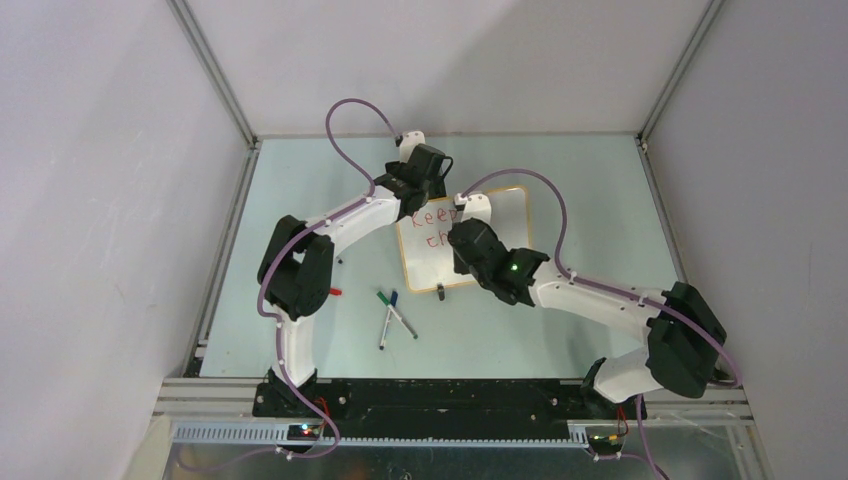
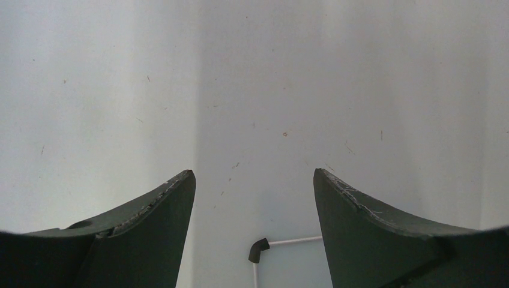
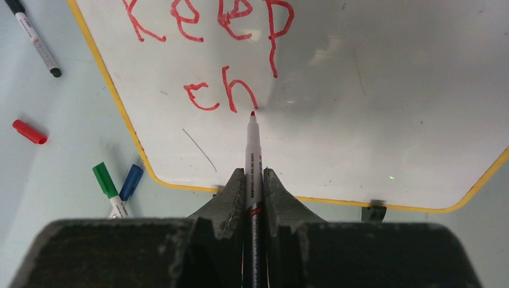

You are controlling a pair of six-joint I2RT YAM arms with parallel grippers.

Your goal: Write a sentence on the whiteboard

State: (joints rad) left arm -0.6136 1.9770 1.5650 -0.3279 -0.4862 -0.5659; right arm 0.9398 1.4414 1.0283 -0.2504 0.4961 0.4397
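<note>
The whiteboard [image 1: 505,215] lies on the table at centre; it fills the right wrist view [image 3: 372,108] with its tan-orange frame. Red writing [image 3: 210,18] reads "Keep" with "ch" [image 3: 219,93] on the line below; it also shows in the top view [image 1: 432,222]. My right gripper [image 3: 253,174] is shut on a red marker [image 3: 253,150], its tip at the board just right of the "h". My left gripper [image 2: 254,177] is open and empty, at the board's far left corner [image 1: 410,180], facing a pale surface.
A green marker [image 3: 107,183] and a blue marker [image 3: 130,182] lie left of the board's near edge, with a black marker [image 3: 36,39] and a red cap [image 3: 29,131] further left. A black clip foot [image 3: 375,211] sits on the near edge.
</note>
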